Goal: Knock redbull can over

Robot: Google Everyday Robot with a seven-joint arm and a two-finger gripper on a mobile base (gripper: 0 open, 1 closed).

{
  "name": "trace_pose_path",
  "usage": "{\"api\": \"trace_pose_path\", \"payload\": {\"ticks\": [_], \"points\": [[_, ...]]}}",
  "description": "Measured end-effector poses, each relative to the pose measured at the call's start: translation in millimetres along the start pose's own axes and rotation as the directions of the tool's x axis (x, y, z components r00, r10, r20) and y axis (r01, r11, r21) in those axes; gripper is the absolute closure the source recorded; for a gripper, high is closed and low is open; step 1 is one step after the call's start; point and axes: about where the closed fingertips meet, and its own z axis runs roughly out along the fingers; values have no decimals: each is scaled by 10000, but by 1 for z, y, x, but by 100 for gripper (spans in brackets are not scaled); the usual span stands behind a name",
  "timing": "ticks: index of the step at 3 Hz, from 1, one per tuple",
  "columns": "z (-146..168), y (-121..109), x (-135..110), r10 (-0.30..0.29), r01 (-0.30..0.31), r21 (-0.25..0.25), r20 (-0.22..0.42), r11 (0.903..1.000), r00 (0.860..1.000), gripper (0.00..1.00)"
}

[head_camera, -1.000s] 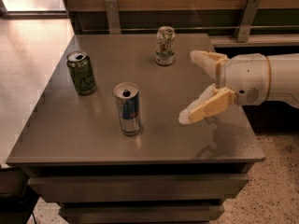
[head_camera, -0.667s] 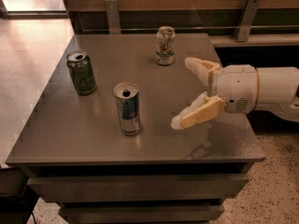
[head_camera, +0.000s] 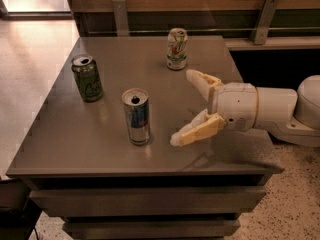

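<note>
Upright redbull can point(head_camera: 136, 116) near the front middle of the grey counter point(head_camera: 90, 151). Just right of it, not touching: end effector point(head_camera: 182, 107), fingers spread wide apart, gripping nothing, low over the counter. Farther back, dark green can point(head_camera: 87, 78) left, white printed can point(head_camera: 177, 49) behind.

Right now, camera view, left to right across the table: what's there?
Order: dark green can → redbull can → white can. The hand, open, extends in from the right, just right of the redbull can and not touching it; its fingertips share the white can's column, so it's unranked.
</note>
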Motion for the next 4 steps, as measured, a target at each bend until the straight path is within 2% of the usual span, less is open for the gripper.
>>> {"api": "trace_pose_path", "payload": {"ticks": [4], "points": [[53,11,14,88,-70,-682,263,9976,9996,0]]}}
